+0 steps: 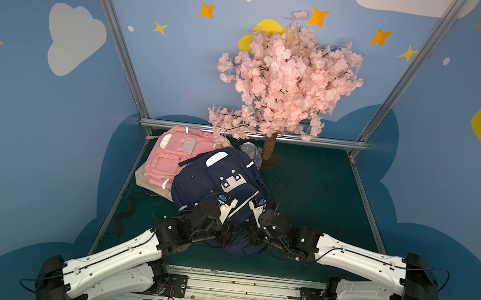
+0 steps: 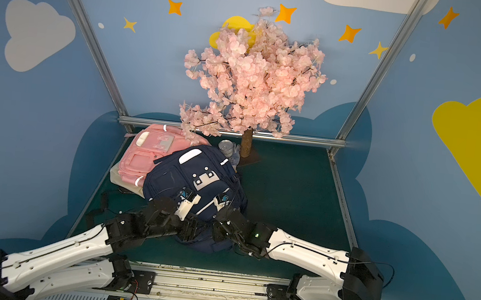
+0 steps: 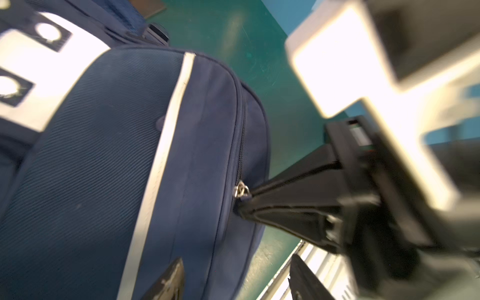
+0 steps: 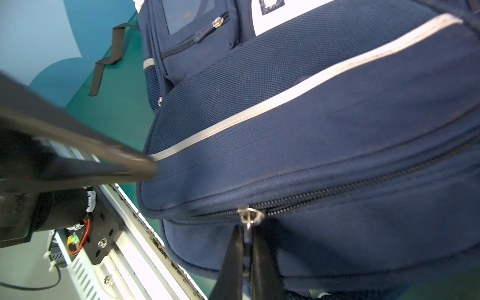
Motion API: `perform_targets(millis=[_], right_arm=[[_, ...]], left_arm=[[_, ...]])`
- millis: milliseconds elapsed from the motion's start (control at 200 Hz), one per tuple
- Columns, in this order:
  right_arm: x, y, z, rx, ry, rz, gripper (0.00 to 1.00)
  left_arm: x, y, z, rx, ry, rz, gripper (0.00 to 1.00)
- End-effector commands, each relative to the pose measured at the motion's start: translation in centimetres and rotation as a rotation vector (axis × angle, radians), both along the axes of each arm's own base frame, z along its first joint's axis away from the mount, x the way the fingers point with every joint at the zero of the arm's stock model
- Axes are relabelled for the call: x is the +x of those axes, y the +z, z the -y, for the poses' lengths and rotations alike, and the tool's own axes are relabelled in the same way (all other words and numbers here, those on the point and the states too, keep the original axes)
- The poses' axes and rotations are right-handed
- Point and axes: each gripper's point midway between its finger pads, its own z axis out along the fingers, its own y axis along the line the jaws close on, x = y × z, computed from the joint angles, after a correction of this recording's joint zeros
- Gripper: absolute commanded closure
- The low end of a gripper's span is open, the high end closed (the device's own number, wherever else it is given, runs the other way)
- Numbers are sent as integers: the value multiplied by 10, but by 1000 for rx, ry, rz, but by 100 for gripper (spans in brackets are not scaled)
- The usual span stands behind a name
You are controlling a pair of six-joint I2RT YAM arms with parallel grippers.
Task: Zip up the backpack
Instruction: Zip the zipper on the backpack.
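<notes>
Backpack, navy with a grey stripe, lies front-up on the green counter, left of centre and close to both arms. Its far end overlaps a pink backpack that sits further back toward the left corner.

Right jaws: clenched on the metal zipper pull. In the right wrist view, both black fingers press together with the pull pinched between them. The slider sits on the dark zipper track, which runs along the side seam of the backpack. Teeth on the long stretch beyond the slider look parted. The short stretch on the other side is too shadowed to judge.

Left jaws: released. In the left wrist view the two fingertips stand well apart, with only navy fabric and counter between them and nothing grasped. The same view is motion-blurred. From the right wrist view the left fingers lie just beside the end of the grey stripe; I cannot tell whether they touch the fabric.

In both top views the left arm and right arm meet over the near end of the backpack.

Other items: a pink blossom tree at back centre, a clear cup beside its trunk, a loose black strap on the counter left of the backpack.
</notes>
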Motion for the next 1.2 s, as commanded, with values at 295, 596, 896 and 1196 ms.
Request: perform_targets(millis=[295,596,896,1196], right_arm=[[-8,36,-12,129,49,57,100],[14,34,10,119,-84,14,100],[58,25,70,38,-303,-86,100],[48,47,44,101,-156,-39,100]], left_arm=[[38,-39,-16,175,160,131,74],[26,-55,-28,158,167,103,94],[17,-75,-39,178,177,62,97],[17,-52,-26,98,150,71,76]])
